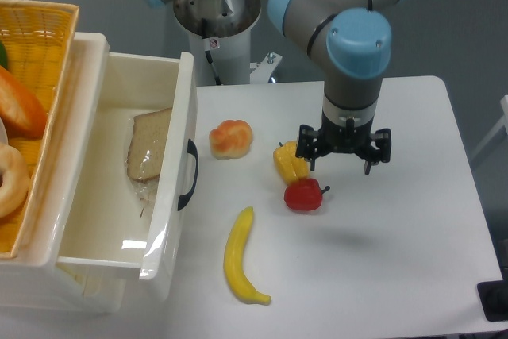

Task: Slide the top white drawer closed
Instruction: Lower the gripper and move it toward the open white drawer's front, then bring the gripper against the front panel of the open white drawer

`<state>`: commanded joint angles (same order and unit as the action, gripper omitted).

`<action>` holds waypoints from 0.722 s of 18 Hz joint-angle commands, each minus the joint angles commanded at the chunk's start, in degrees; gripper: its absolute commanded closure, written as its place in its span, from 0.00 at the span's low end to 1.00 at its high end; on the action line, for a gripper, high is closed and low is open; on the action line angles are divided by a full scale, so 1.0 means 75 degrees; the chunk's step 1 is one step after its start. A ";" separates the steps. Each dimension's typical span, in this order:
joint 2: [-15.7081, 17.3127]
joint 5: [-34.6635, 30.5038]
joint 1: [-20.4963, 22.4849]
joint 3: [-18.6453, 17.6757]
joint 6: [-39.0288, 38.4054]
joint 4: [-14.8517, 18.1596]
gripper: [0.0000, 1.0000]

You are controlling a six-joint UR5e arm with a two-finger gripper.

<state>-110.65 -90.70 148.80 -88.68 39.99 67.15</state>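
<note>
The top white drawer [176, 188] stands pulled far out of the cabinet toward the right, its front panel carrying a black arched handle [189, 174]. Inside lies a slice of brown bread [149, 144]. My gripper [344, 158] hangs over the table well right of the drawer, above the red and yellow peppers, fingers pointing down. It holds nothing; the gap between the fingers is hard to read from this angle.
A yellow wicker basket [40, 33] with bread items sits on the cabinet top at left. On the table lie a bread roll [231, 138], a yellow pepper [290, 162], a red pepper [304, 195] and a banana [240, 256].
</note>
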 joint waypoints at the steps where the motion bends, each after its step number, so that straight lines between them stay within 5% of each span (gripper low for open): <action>1: -0.0070 -0.0012 -0.0012 -0.0047 0.0000 0.0000 0.00; 13: -0.0352 0.1065 -0.0492 -0.0235 -0.1721 0.0199 0.00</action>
<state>-113.29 -82.72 145.11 -90.44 27.09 68.64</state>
